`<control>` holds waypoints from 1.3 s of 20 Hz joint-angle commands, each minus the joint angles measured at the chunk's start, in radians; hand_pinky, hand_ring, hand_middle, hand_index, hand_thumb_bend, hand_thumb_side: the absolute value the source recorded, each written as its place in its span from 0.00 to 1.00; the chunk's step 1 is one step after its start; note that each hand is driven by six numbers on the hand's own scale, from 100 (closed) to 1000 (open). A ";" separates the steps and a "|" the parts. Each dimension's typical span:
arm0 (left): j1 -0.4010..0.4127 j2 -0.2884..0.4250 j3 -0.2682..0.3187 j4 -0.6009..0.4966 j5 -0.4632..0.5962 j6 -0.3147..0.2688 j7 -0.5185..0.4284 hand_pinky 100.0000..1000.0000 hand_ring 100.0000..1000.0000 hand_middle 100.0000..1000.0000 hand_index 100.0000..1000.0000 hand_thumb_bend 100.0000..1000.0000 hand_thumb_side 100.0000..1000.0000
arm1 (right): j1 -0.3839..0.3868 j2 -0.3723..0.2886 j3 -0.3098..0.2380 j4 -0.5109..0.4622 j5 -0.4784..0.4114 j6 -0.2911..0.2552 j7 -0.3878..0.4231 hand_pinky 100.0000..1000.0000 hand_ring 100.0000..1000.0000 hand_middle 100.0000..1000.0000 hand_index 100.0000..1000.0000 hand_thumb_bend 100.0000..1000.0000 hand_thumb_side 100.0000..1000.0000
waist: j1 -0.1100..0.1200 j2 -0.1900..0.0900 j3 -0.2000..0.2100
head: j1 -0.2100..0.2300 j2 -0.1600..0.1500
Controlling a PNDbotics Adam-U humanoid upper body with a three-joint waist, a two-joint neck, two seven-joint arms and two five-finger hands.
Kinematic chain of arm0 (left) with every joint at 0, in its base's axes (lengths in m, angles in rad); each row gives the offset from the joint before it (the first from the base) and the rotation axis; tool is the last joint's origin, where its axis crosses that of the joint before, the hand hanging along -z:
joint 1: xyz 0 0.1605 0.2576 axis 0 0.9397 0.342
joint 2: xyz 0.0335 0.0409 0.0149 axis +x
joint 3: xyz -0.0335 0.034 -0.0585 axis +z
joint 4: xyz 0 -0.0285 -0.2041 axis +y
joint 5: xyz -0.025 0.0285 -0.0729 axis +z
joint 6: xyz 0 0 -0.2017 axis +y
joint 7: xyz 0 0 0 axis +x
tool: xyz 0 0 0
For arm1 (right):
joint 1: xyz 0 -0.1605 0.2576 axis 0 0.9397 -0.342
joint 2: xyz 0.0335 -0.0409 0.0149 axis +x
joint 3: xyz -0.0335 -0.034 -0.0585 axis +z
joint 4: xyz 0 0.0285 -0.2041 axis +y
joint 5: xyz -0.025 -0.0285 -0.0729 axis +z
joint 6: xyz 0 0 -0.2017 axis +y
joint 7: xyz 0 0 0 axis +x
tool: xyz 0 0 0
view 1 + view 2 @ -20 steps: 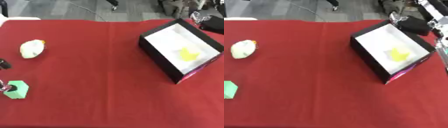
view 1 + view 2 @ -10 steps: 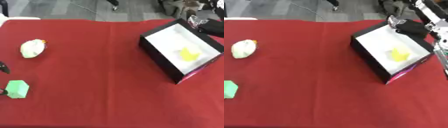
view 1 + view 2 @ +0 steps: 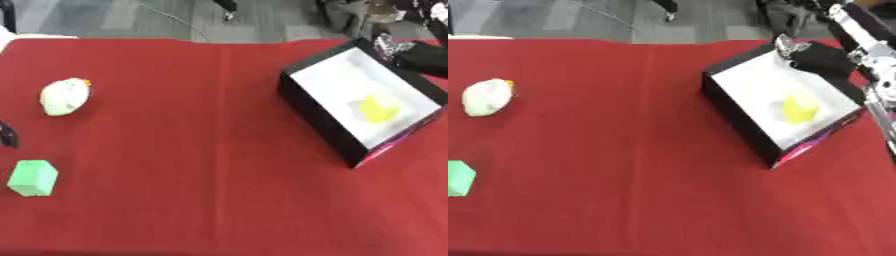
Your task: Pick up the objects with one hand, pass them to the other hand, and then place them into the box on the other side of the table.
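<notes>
Red-clothed counter (image 3: 201, 165), grey floor beyond the far edge. Lay at the left: a white egg-shaped toy (image 3: 65, 96) with an orange tip, and nearer, a green block (image 3: 32, 177). Stood at the right, a black box (image 3: 750, 125) — white inside, holding a yellow piece (image 3: 799, 110). Hung over its far corner, right hand (image 3: 820, 57) — fingers' state could not be told. Showed only a dark tip of the left hand (image 3: 8, 135) at the left edge.

Black right hand (image 3: 820, 59), silver-jointed arm (image 3: 866, 42)
</notes>
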 commanded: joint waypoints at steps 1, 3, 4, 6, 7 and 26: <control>-0.020 0.020 0.006 -0.005 0.038 0.007 0.035 0.95 0.90 0.79 0.85 0.60 0.00 | -0.009 -0.015 -0.007 -0.001 0.005 0.000 0.005 1.00 1.00 0.89 0.98 0.00 0.46 | 0.002 -0.022 0.000 | -0.001 0.004; -0.023 0.014 0.001 -0.001 0.035 0.013 0.052 0.95 0.90 0.79 0.85 0.60 0.00 | -0.008 -0.013 -0.007 0.001 0.006 0.000 0.007 1.00 1.00 0.89 0.98 0.00 0.46 | 0.003 -0.022 0.000 | 0.000 0.002; -0.025 0.010 -0.002 0.003 0.029 0.014 0.060 0.95 0.90 0.79 0.85 0.59 0.00 | -0.008 -0.012 -0.007 0.003 0.007 0.000 0.008 1.00 1.00 0.89 0.98 0.00 0.46 | 0.003 -0.023 -0.001 | 0.000 0.002; -0.028 -0.001 -0.008 0.015 0.017 0.014 0.073 0.94 0.90 0.79 0.85 0.58 0.00 | -0.007 -0.010 -0.007 0.004 0.008 -0.001 0.009 1.00 1.00 0.89 0.98 0.00 0.46 | 0.003 -0.023 -0.002 | 0.000 0.001; -0.029 -0.008 -0.012 0.022 0.013 0.015 0.077 0.94 0.90 0.79 0.85 0.58 0.00 | -0.007 -0.010 -0.008 0.005 0.008 -0.001 0.009 1.00 1.00 0.89 0.98 0.00 0.46 | 0.003 -0.023 -0.003 | 0.000 0.001; -0.036 -0.037 -0.031 0.037 0.043 0.030 0.020 0.85 0.80 0.64 0.61 0.23 0.00 | -0.002 -0.011 -0.011 0.017 0.009 -0.004 0.004 1.00 1.00 0.89 0.99 0.00 0.46 | 0.001 -0.026 -0.002 | 0.006 0.001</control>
